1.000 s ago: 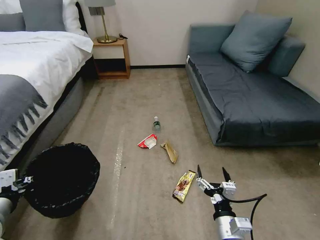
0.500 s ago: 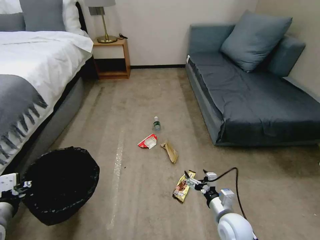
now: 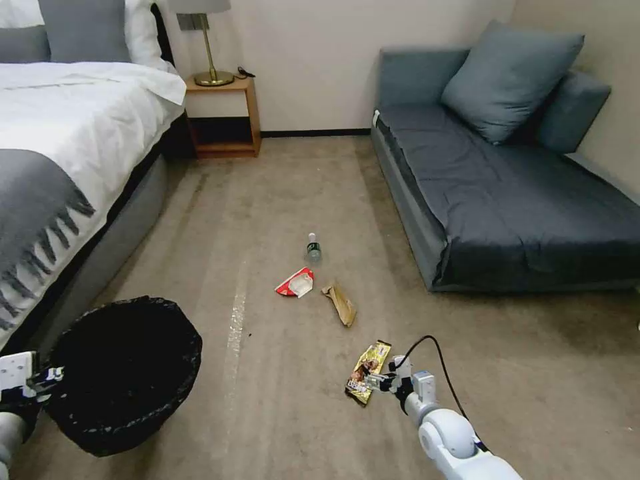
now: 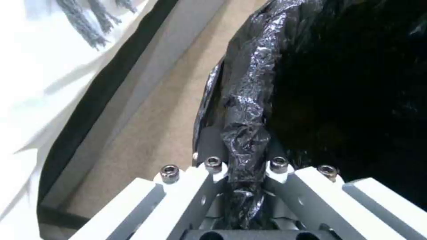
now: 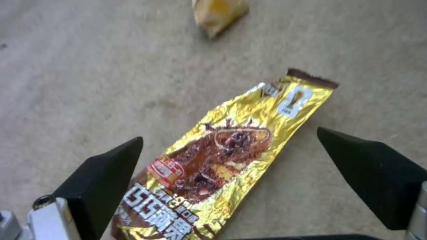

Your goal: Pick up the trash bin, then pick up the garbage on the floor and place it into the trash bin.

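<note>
Now snack wrapper (image 5: pixel 225 156) between parted jaws

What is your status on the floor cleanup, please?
Left gripper shut on trash bin rim. Right gripper open, straddling gold snack wrapper on carpet. Carton, paper bag, bottle lie beyond. Nothing in the way.

Right claw (image 5: pixel 229 160) spread wide, black fingers (image 5: pixel 104 173) flanking gold snack wrapper (image 5: pixel 222 156) flat on carpet (image 5: pixel 89 66); brown paper bag (image 5: pixel 218 13) beyond.
</note>
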